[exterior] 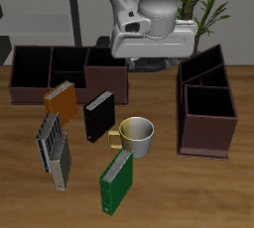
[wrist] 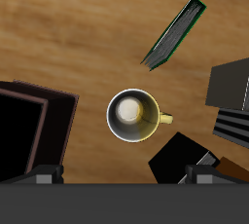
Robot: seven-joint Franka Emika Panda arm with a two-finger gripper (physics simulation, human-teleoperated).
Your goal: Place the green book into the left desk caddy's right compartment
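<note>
Well apart from the pincer (exterior: 151,61), the green book (exterior: 116,181) stands upright near the tabletop's (exterior: 198,187) front edge, just in front of the mug (exterior: 138,135). The pincer, hovering farther back, is open.

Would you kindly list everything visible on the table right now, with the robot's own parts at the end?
green book: one, bright green, upright near the table's front edge, in front of the mug.
mug: one, pale with yellow handle, mid-table.
black book: one, upright beside the mug.
orange book: one, before the long caddy.
grey books: two, one striped and one plain, near the orange book.
left desk caddy: one, dark brown, two cells.
long caddy: one, brown, three cells, farther back.
gripper: white, above the table; fingers open.
</note>
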